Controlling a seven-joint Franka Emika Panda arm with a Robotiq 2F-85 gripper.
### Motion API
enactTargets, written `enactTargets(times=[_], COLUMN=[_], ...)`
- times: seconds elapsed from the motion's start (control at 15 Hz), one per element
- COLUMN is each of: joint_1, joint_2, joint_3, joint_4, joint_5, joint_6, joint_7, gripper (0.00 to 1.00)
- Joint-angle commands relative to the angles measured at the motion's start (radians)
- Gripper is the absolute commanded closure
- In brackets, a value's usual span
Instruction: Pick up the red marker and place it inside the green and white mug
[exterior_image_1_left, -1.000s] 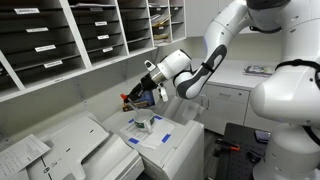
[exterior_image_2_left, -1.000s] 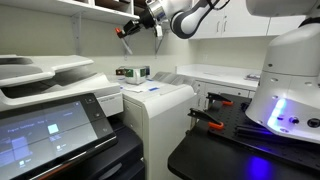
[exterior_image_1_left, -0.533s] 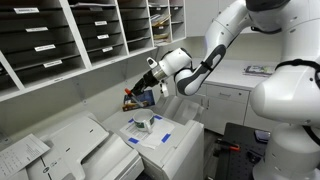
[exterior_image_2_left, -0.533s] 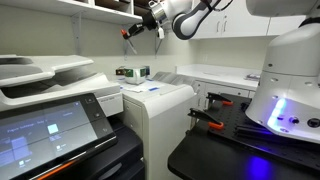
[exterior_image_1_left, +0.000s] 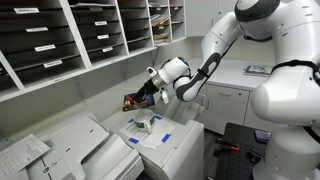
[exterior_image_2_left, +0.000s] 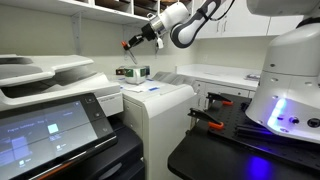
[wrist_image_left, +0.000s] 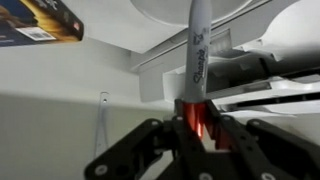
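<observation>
Arm reaches out over the white printer (exterior_image_1_left: 168, 142), gripper (exterior_image_1_left: 137, 99) held in the air. In the wrist view the gripper (wrist_image_left: 196, 128) is clenched on the red marker (wrist_image_left: 196, 60). Both fingers (wrist_image_left: 152, 140) press on the red end, and the grey lettered barrel sticks straight out past the fingertips, away from the camera. We note no gap between pads and marker.

In an exterior view the marker (exterior_image_2_left: 128, 44) shows as a long grey barrel jutting from the gripper (exterior_image_2_left: 138, 40), tilted downward and away from the arm. In both exterior views it touches nothing but the fingers.

The green and white mug (exterior_image_1_left: 146, 122) stands upright on the printer top. The gripper and marker hang above it and a little to one side, with open air between them. In an exterior view the mug (exterior_image_2_left: 126, 72) sits almost directly under the marker tip, close below it. We can see its white inside in an exterior view.

Grey mail shelves (exterior_image_1_left: 60, 40) line the wall behind. A blue box (wrist_image_left: 40, 20) shows in the upper corner of the wrist view; its distance from the marker is unclear.
</observation>
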Motion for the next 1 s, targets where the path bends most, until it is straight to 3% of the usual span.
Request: enactTargets(times=[0.0,0.27,0.4,0.8,0.93], joint_1=[0.038,0.083,0.105,0.092,0.088], joint_2=[0.007,-0.005,-0.02,-0.114,-0.2], joint_3=[-0.036,-0.101,-0.13,-0.079,-0.063], joint_4=[0.03,0.041,0.05,-0.048,-0.08], joint_5=[0.003,0.017,0.028,0.146,0.202], joint_6=[-0.036,-0.063,-0.059,-0.16,-0.168], joint_7=[-0.016,-0.013,-0.009,0.135,0.214], gripper=[0.94,0.94,0.49,0.05,0.0])
